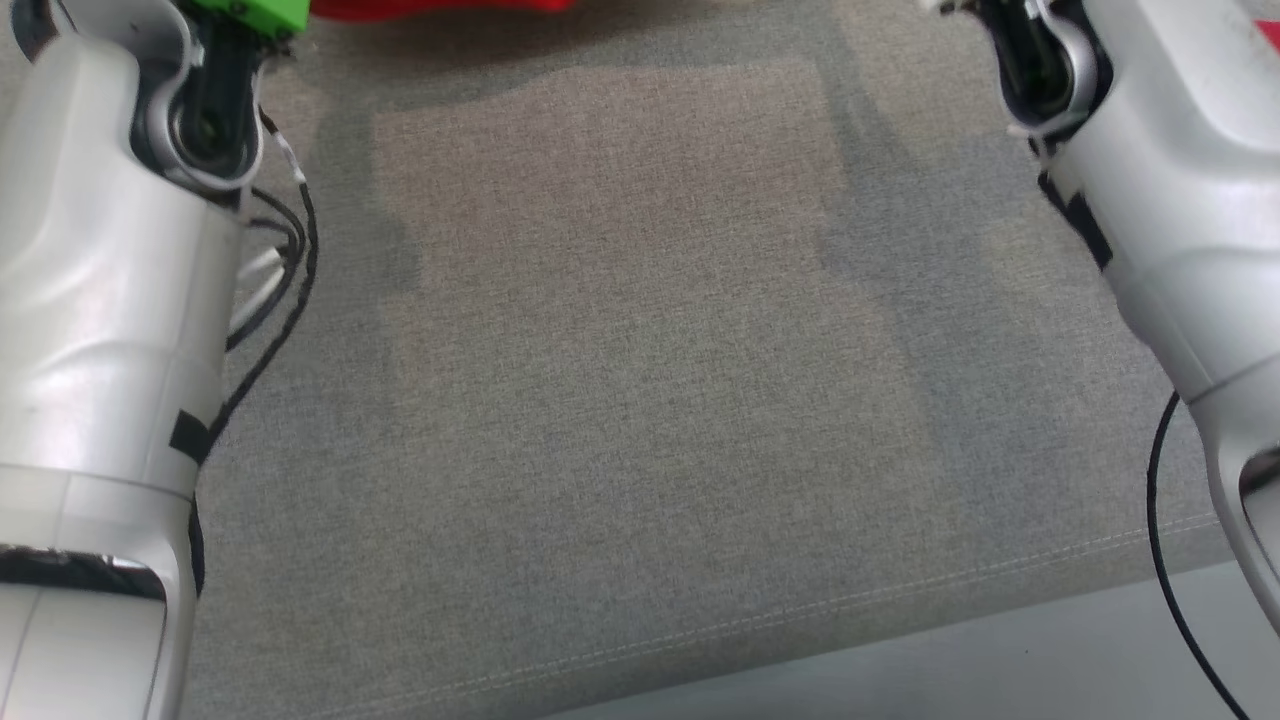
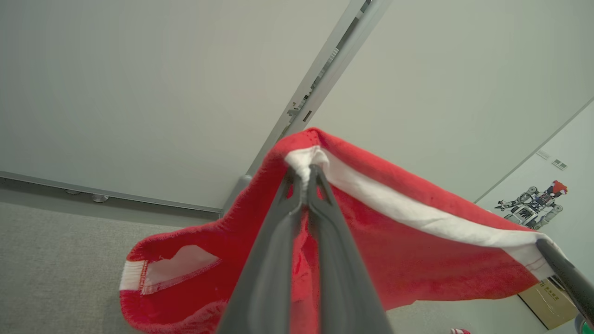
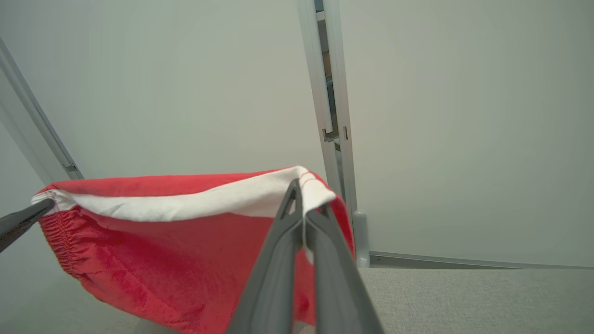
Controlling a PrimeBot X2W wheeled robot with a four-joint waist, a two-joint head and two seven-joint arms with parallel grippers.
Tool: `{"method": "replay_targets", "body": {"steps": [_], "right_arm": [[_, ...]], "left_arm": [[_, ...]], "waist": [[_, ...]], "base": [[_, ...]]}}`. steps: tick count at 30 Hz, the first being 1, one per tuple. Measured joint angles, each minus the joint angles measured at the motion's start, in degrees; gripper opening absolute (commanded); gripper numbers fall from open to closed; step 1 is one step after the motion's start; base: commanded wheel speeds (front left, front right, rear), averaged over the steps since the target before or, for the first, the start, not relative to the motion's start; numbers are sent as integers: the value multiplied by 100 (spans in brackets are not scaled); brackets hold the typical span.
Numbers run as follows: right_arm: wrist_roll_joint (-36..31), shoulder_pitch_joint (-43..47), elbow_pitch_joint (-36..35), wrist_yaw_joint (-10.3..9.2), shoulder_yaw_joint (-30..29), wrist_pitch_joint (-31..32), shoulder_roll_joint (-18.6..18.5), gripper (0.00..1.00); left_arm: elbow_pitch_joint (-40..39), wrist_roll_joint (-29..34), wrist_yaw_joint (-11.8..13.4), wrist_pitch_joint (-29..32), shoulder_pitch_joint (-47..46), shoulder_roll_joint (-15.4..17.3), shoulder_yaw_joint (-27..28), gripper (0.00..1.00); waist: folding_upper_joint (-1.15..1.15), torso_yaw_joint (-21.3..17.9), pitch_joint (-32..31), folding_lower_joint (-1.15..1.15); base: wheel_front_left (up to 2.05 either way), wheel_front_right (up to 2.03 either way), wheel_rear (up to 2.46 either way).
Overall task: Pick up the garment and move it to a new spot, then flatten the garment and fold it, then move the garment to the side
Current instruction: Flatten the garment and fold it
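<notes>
Grey cloth covers the counter [image 1: 640,400]. Over its far side the garment [image 2: 408,264] is held up in the air. It is red, with a white side stripe pulled out nearly straight and the rest drooping below. It looks light, soft and limp, likely to sag and bunch wherever it is unsupported, so the two stripe ends seem the right places to hold. The left gripper [image 2: 304,177] is pinched tight on one end of the stripe, and the right gripper [image 3: 304,208] is clamped on the other.
</notes>
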Motion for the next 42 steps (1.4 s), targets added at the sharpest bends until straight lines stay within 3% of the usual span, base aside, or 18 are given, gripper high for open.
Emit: {"method": "replay_targets", "body": {"steps": [6, 12, 18, 28, 36, 42], "right_arm": [[740, 1367, -1189, -2, 569, 80, -561, 0], [1280, 2735, -2461, -4, 860, 79, -1244, 0], [1274, 4097, -3256, -4, 742, 31, -1740, 0], [895, 6174, -4146, -4, 212, 129, -1892, 0], [584, 7823, -5257, -4, -525, 716, -1863, 0], [259, 8829, -6288, -4, -1367, 1411, -1712, 0]], "left_arm": [[-784, -493, -25, -38, 1107, 55, -353, 0], [-1887, -638, -26, -254, 2578, 711, -909, 0], [-2486, -525, -26, -655, 3947, 1048, -1227, 0], [-3254, -178, 386, -937, 5938, 933, -985, 0], [-4247, 399, 615, -954, 7435, 757, -437, 0], [-5010, 566, 814, -955, 8264, 829, -286, 0]], "waist": [[0, -16, 4, 0], [0, 63, -249, -1], [0, 164, -581, -1], [0, 280, -1229, -1], [0, 339, -1687, -2], [0, 407, -1864, -2]], "base": [[0, 0, 0], [0, 0, 0], [0, 0, 0], [0, 0, 0], [0, 0, 0], [0, 0, 0]]}}
